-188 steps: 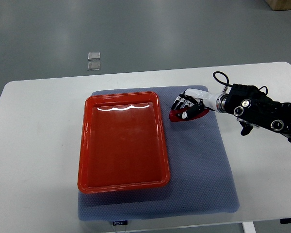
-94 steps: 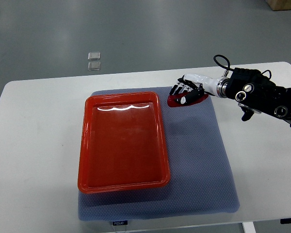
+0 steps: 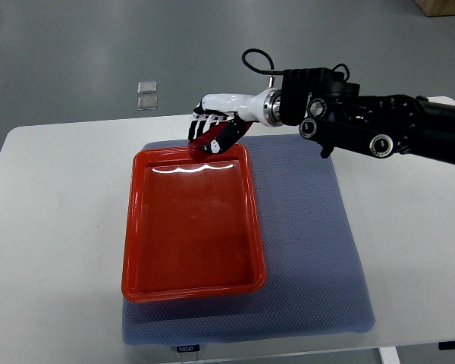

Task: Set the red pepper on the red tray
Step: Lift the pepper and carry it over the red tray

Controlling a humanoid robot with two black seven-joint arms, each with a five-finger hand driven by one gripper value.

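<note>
Right hand [image 3: 212, 133] is clenched on the red pepper [image 3: 210, 142], fingers curled around it, arm reaching in from the right edge across the far part of the bench [image 3: 53, 227]. Near end: red tray [image 3: 191, 288] sits on the blue-grey mat [image 3: 311, 250], long axis running near-to-far, interior bare, nothing to dodge. Far end: pepper hangs right at the tray's far rim, roughly over the far edge, slightly right of centre line; can't tell how high above it. Key relation: open tray floor lies toward the robot and a touch left of the hand. Judgement: next move is a short pull nearward plus lowering, then let go; dropping here risks clipping the rim and rolling off the back. Left hand not visible.
</note>
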